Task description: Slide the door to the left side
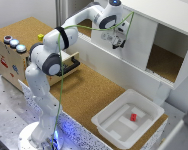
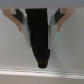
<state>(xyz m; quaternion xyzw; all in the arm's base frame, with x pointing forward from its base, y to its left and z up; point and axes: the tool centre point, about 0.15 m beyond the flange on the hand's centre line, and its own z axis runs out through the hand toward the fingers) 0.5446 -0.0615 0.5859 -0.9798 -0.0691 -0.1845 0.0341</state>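
A shallow white tray (image 1: 125,118) holding a red block (image 1: 133,117) sits nearest, in front of the white cabinet (image 1: 159,12). Beyond it, the cabinet's white door (image 1: 136,42) covers the side toward the exterior view's left. The gripper (image 1: 118,42) is against the door; its jaws are part open.

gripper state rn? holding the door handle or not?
Gripper: at the door; part open. The wrist view shows a dark shape between the fingers, too blurred to identify.
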